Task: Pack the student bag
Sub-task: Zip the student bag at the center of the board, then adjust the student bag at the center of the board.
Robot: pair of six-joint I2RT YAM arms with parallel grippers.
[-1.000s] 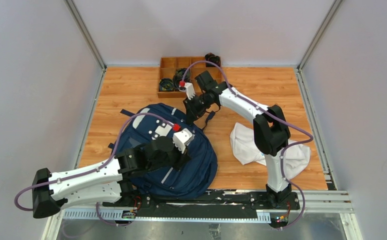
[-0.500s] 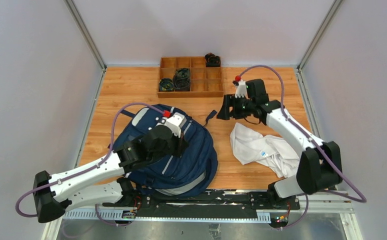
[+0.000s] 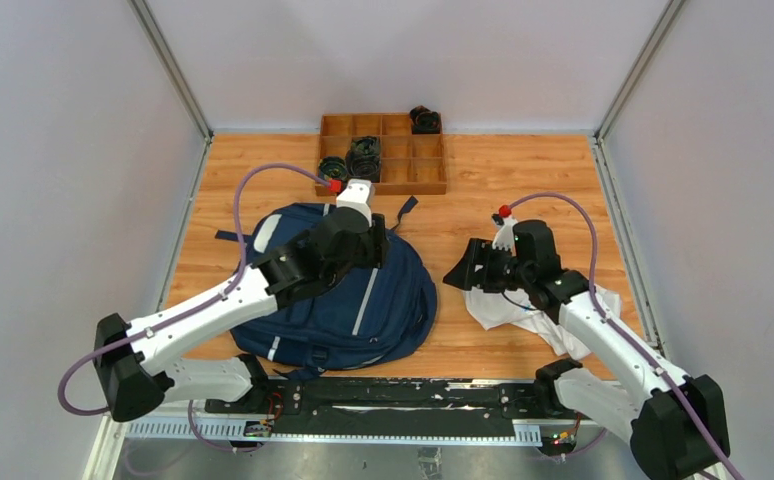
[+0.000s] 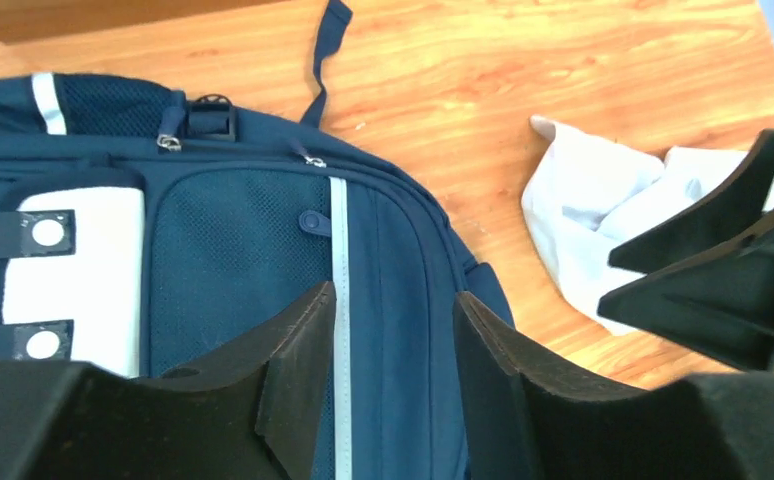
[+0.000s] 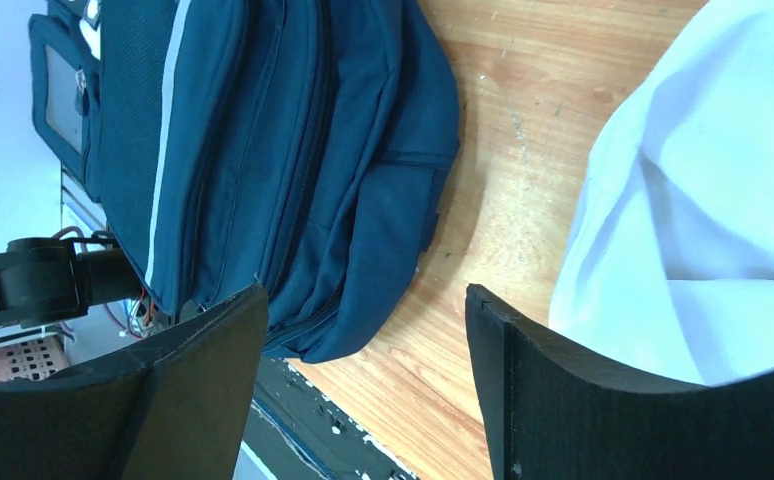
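The navy blue fabric backpack with grey stripes (image 3: 363,315) lies lengthwise, near to far, at the wooden table's (image 3: 523,170) near-left corner. The left pincer (image 4: 393,296), released, hangs over its far end. The right pincer (image 5: 363,300), released and empty, hovers to its right, above the crumpled white cloth garment (image 3: 573,320).

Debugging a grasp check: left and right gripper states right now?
Left gripper: open, holding nothing, over the student bag.
Right gripper: open, holding nothing, by the white cloth.

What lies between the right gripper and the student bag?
Only bare wooden tabletop lies between the right gripper and the student bag, clearest in the right wrist view.
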